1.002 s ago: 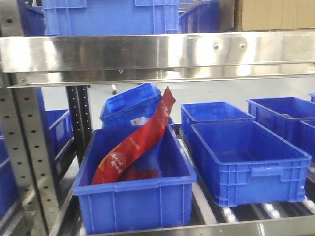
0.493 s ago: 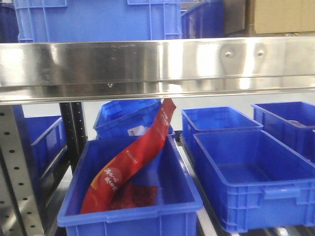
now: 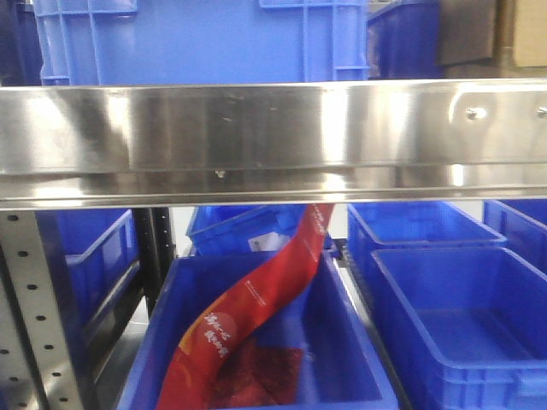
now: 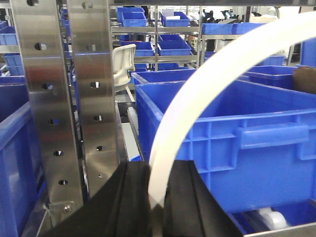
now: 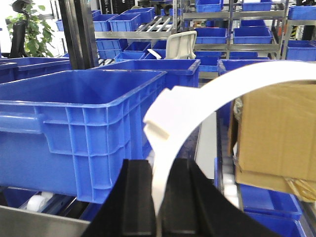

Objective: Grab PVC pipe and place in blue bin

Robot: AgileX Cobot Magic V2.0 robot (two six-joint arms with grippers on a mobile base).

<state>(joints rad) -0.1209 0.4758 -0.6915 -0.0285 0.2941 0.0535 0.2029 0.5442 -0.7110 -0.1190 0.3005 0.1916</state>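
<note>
From the left wrist, a white part of the gripper arcs up and runs off the right edge. Its lower end vanishes between the black fingers of the left gripper [image 4: 157, 210]. It's the same at the right gripper [image 5: 157, 210]: near end buried, far end cut off. Up front, the steel shelf rail [image 3: 256, 137] hides the top of the red pouch [image 3: 256, 299], and the frame crops the blue bin [image 3: 352, 342] under it.

White gripper part [image 4: 173, 123], blue bin [image 3: 461, 290], red pouch [image 3: 256, 299] with white lettering, silver shelf rail [image 3: 256, 137], black left claw [image 4: 158, 173]
</note>
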